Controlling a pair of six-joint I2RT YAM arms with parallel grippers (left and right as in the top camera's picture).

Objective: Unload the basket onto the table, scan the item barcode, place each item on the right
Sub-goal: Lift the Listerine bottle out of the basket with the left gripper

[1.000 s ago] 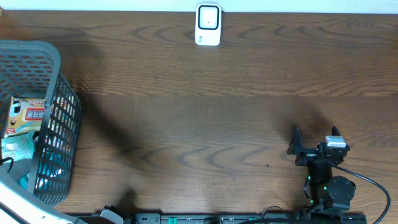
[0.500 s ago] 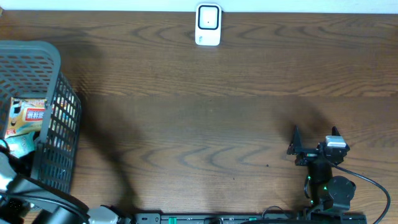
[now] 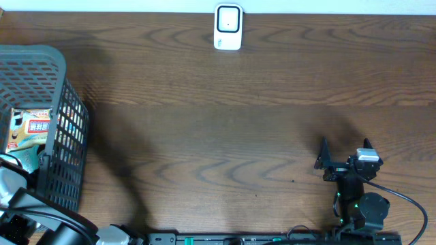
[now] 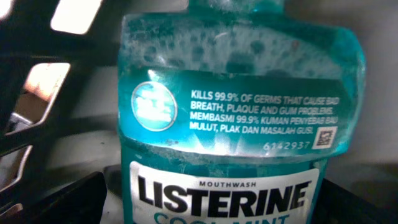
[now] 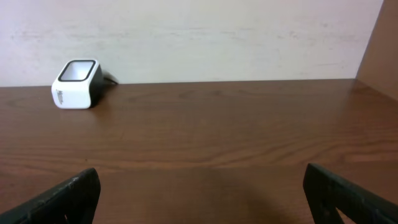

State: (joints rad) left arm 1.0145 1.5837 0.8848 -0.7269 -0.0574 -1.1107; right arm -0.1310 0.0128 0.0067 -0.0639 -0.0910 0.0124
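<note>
**A:** Left gripper [image 4: 211, 202]: jaws spread wide, a dark finger at each lower corner of the wrist view. The mouthwash bottle [image 4: 236, 124] stands between them and fills the frame. No grip that I can see, and I can't judge contact with its sides.

**B:** Change over the last second?

**A:** Overhead, the left arm has swung further in over the near end of the basket [image 3: 61, 75]. Nothing else has moved. The right gripper [image 3: 345, 146] is parked near the front of the table [image 3: 218, 136], wide open and empty. The scanner [image 3: 228, 27] sits at the far edge, centre.

**B:** Where's the item?

**A:** Down in the basket, by my reading, close to a printed box [image 3: 30, 129]. The front label faces the wrist camera, with a small square code at its right. No striped barcode shows on this face.

**B:** Meaning?

**A:** The reach looks about complete, but the pick isn't made. Judged next: close on the bottle, lift it clear of the mesh wall and carry it well across to the scanner. The barcode is probably on another face, so expect a turn.
</note>
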